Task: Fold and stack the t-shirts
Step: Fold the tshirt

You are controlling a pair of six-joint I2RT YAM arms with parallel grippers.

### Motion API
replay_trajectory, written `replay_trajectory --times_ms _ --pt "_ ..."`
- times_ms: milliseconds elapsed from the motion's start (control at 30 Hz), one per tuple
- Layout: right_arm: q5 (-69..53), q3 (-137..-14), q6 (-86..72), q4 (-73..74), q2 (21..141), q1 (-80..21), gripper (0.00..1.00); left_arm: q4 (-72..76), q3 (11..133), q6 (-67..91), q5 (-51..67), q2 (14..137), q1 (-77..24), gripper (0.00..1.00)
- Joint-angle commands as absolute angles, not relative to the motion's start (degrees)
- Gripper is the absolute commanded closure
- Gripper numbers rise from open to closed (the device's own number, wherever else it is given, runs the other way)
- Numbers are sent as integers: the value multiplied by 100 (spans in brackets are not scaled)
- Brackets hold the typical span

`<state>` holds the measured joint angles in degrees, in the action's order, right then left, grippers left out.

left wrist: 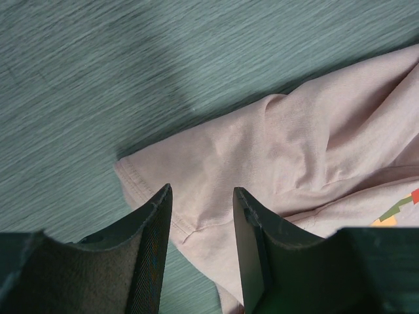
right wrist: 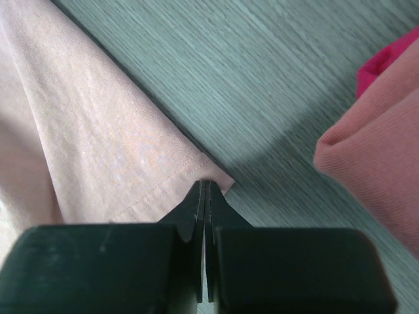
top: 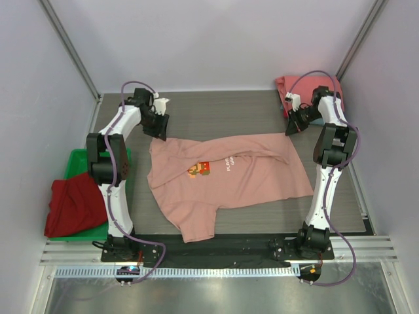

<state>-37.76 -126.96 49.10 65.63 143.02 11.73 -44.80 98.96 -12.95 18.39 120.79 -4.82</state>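
Observation:
A dusty-pink t-shirt [top: 242,173] with a small pixel chest print lies spread across the middle of the table. My left gripper [top: 159,134] hovers open over its far-left corner. In the left wrist view the stitched hem [left wrist: 150,196] runs between the two spread fingers of the left gripper [left wrist: 201,190]. My right gripper [top: 290,131] is at the shirt's far-right corner. In the right wrist view the right gripper [right wrist: 205,183] is shut, its tips pinching the hem corner [right wrist: 219,178]. A coral-red shirt [top: 287,88] lies bunched at the back right. A dark red shirt [top: 73,203] sits at the left.
A green tray [top: 75,157] stands off the table's left edge, with the dark red shirt draped over it. The coral-red pile [right wrist: 380,170] lies just behind my right gripper, a strip of brighter red cloth [right wrist: 386,62] at its left edge. White walls close in the back and sides.

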Motion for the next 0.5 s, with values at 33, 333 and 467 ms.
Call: replay_trajectory --times_ms 33,333,467 --pt "-3666 -12946 4992 6539 13984 1160 99 -4403 9923 -1397 1811 12023 -519 57" --pt "-3296 -12929 5010 6399 13957 1169 99 -4386 9844 -1371 1591 11918 -492 56" --pt "-3463 -12920 4984 6381 13896 1160 78 -4473 9922 -1397 1529 11944 -396 52"
